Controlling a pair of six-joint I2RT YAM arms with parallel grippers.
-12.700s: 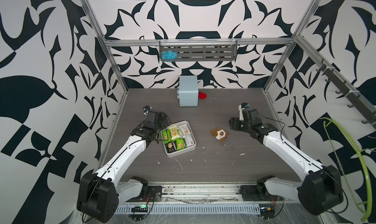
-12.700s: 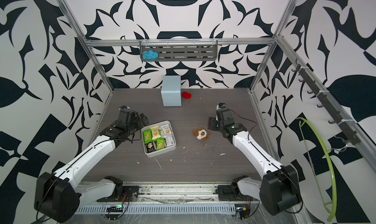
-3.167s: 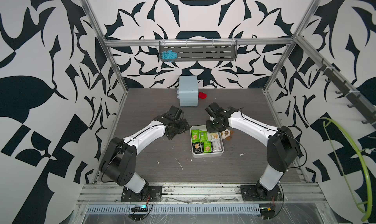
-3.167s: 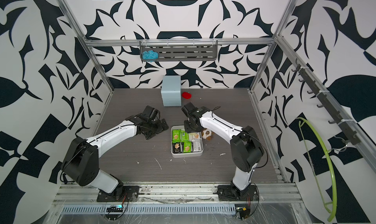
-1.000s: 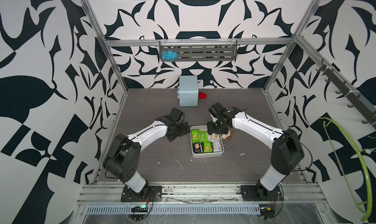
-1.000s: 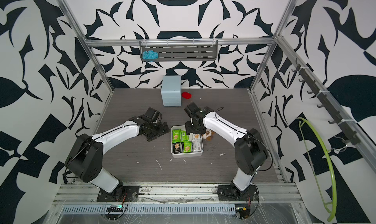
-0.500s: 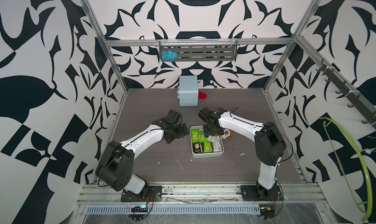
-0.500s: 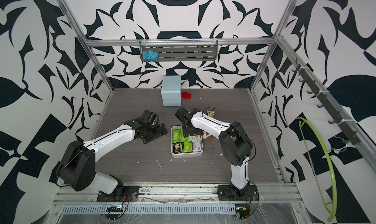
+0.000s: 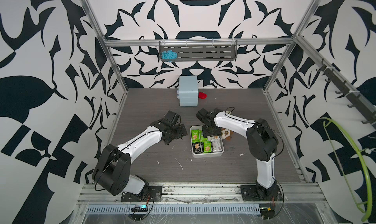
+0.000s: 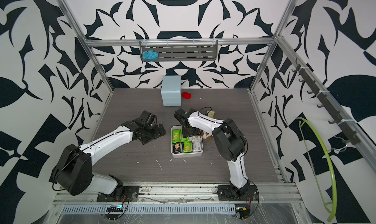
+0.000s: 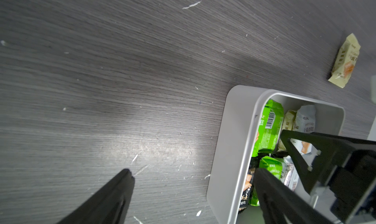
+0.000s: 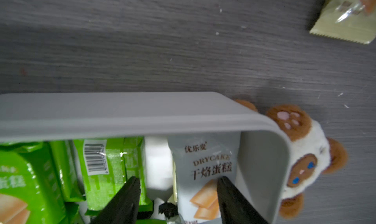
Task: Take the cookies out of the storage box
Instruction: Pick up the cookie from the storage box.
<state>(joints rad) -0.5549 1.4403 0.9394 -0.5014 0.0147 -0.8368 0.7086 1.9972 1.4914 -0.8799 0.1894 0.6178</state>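
Note:
The storage box [image 9: 206, 154] [image 10: 186, 153] is a shallow white tray mid-table. Inside lie the cookies: green packets [image 9: 195, 134] [image 11: 268, 127], black ones and white ones [image 12: 205, 168]. One cream-yellow packet [image 10: 210, 113] [image 11: 344, 62] lies on the table beyond the box. My right gripper [image 9: 211, 131] [image 12: 178, 184] is open, low inside the box's far end; one finger is over a white packet, the other over a green one. My left gripper [image 9: 177, 131] [image 11: 193, 176] is open wide, above the table just left of the box.
A brown-and-white plush toy [image 9: 226, 134] [image 12: 305, 151] rests against the box's far right corner. A light-blue drawer cabinet [image 9: 188, 91] and a small red thing [image 9: 202, 95] stand at the back. A wall shelf holds blue yarn [image 9: 168, 55].
My right gripper has shifted a little left over the box's far end, its arm folding in. My left gripper has moved right, toward the box. The box has moved right to mid-table, and one cream-yellow packet now lies outside it.

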